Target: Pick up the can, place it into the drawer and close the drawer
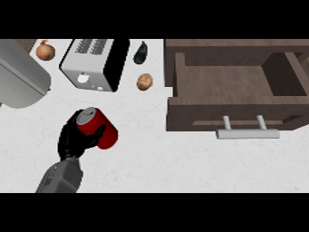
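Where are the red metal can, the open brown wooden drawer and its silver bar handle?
Red metal can [103, 129]: head view, on its red side wall.
Open brown wooden drawer [224, 81]: head view, on its bare inner floor.
Silver bar handle [248, 134]: head view, on the bar's middle.

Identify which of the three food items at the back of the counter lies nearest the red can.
The potato, lying beside the toaster; the onion and dark eggplant sit farther back from the can.

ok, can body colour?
Red, with a silver top; the can shows in the head view, held by the left hand.
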Robot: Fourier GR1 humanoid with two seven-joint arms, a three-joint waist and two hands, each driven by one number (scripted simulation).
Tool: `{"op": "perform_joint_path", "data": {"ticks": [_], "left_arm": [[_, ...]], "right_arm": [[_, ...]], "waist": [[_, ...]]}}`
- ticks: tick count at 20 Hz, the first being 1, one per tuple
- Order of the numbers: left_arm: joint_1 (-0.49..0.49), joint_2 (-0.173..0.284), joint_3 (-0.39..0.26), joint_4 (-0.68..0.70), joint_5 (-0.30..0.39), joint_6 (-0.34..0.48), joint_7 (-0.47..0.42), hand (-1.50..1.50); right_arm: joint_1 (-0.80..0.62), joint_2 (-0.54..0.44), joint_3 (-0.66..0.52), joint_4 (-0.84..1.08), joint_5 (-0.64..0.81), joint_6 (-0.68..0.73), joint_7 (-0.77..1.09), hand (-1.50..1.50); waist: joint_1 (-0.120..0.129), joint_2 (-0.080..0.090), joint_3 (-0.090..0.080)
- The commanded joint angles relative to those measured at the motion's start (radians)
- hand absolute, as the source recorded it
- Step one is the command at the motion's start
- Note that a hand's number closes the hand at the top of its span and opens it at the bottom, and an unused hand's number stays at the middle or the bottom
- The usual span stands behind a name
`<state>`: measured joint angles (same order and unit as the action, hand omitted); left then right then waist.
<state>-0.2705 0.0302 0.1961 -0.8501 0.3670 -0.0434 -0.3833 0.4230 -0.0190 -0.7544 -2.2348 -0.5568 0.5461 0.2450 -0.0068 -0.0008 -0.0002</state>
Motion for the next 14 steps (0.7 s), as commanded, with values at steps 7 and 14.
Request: {"op": "perform_joint_path", "data": {"ticks": [7, 14], "left_arm": [[-0.012, 0.010, -0.052, -0.060, -0.003, -0.066, 0.014, 1.50], [0.043, -0.008, -0.127, -0.387, 0.006, 0.014, 0.210, 1.50]], "right_arm": [[0.028, 0.019, 0.028, -0.009, 0.035, -0.010, -0.023, -1.50], [0.054, 0.018, 0.021, -0.061, -0.011, -0.023, -0.003, -1.50]], "waist": [[0.000, 0.000, 0.000], [0.007, -0.004, 0.001]]}}
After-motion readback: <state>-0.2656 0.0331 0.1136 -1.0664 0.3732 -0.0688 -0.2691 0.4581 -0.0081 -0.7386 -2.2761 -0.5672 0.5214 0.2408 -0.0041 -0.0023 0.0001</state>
